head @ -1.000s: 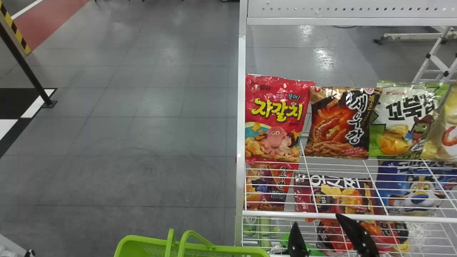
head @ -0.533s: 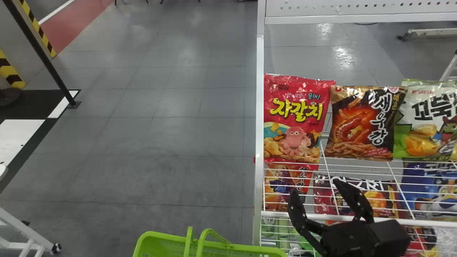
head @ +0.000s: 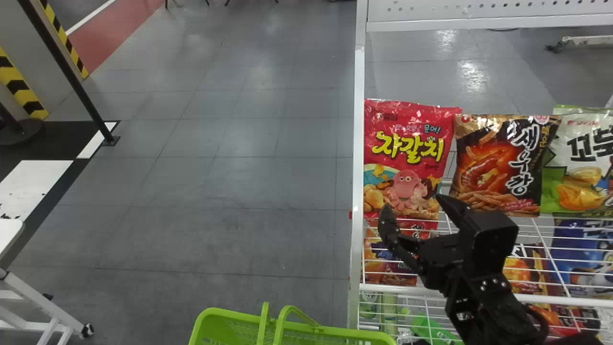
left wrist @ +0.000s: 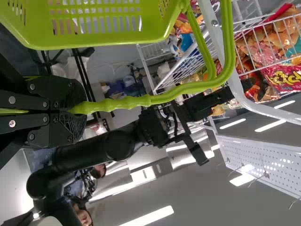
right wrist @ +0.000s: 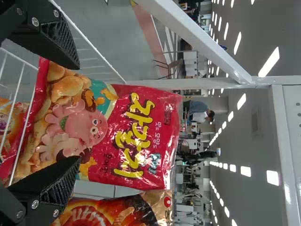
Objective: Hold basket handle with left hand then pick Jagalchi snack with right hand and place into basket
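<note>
Gaping wide, the right gripper [head: 413, 203] seems near the Jagalchi snack [head: 410, 143], left gripper [left wrist: 79, 108] pinching the basket handle [left wrist: 127, 103].

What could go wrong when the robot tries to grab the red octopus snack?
The right gripper might nudge the dark shrimp snack, because it sits right beside the octopus snack. A finger might also snag on the wire shelf. And the basket could swing, since the left gripper holds it by its handle.

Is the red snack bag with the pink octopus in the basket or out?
Out: the bag stands upright on the rack, beyond the basket.
</note>
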